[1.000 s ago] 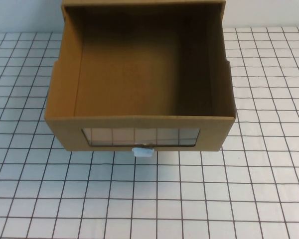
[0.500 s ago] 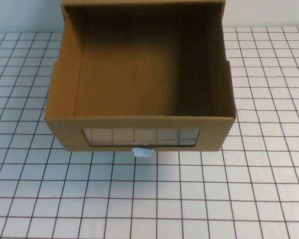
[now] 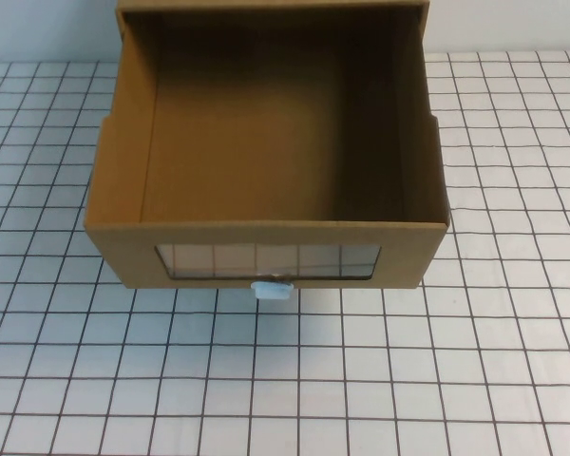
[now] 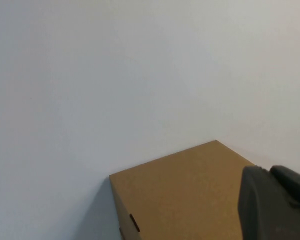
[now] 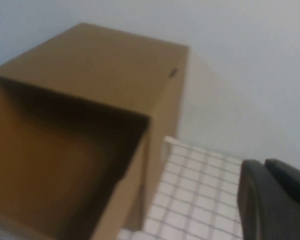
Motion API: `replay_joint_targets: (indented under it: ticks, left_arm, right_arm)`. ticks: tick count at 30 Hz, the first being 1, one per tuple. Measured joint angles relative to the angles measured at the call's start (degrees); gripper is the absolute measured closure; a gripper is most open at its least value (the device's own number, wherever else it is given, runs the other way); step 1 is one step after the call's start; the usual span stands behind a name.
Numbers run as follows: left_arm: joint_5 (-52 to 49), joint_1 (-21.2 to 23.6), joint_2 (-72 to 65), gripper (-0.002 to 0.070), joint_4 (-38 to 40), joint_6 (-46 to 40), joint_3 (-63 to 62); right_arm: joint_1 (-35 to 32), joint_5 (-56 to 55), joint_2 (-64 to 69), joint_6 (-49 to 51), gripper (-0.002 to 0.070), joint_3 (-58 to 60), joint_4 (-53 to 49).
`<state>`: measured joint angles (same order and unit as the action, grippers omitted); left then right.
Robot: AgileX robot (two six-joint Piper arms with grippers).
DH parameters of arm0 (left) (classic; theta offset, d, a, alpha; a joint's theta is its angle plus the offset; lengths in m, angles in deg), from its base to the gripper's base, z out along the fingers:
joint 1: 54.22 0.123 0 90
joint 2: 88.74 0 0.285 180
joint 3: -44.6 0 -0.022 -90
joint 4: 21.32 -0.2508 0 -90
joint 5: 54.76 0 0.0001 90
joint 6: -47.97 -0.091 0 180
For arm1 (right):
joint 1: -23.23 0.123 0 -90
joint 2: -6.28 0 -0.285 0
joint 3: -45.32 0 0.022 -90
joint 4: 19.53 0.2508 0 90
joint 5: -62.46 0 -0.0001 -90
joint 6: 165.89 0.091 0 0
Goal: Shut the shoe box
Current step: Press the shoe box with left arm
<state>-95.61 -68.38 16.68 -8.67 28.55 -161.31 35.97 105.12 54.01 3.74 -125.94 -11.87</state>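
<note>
Item: shoe box [image 3: 266, 237], brown cardboard, drawer type. It sits at the centre of the gridded table [image 3: 513, 361], reaching toward twelve o'clock, where its outer sleeve meets the pale wall. The drawer is pulled well out toward six o'clock and is empty inside. The front panel carries a clear window [image 3: 267, 260], with a small white pull tab [image 3: 272, 290] just below it at six o'clock.

Left gripper [image 4: 275, 205]: only a dark edge of it shows in its own wrist view, held above the sleeve's top, off the table at roughly eleven o'clock. It is clenched.

Right gripper [image 5: 275, 200]: likewise a dark edge only, raised in front of the box, toward its right side. Also clenched.

Step in hand: none begun, by my reading (neither arm touches the box). The approach comes first.

Next move calls for: bringing a gripper down to the front panel and pushing it squarely toward twelve o'clock, so the drawer slides straight and does not jam.
</note>
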Motion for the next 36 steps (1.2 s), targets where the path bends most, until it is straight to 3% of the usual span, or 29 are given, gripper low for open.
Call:
replay_joint_targets:
  ticks: [6, 16, 26, 32, 36]
  left_arm:
    - [-4.8, 0.0, -10.8, 0.0680, 3.1, -1.5, -12.9]
    - [-9.5, 0.0, -27.3, 0.0680, 13.5, -3.2, -23.0]
    - [-13.9, 0.0, -40.4, 0.0680, 16.8, -2.8, -26.2]
    - [-13.9, 0.0, -45.4, 0.0680, 20.3, -2.8, -26.3]
    - [-14.5, 0.0, -47.6, 0.0680, 20.5, -2.8, -26.3]
  right_arm:
    - [0.0, 6.9, -2.5, -16.6, 0.0689, 0.0, 24.8]
    - [0.0, 10.5, -7.2, -21.1, 0.0689, 0.8, 36.3]
    - [0.0, 16.3, -7.7, -30.7, 0.0689, 5.9, 47.3]
    - [0.0, 15.5, -7.7, -33.3, 0.0689, 8.6, 47.6]
    - [0.0, 9.3, -7.7, -31.1, 0.0689, 9.5, 38.8]
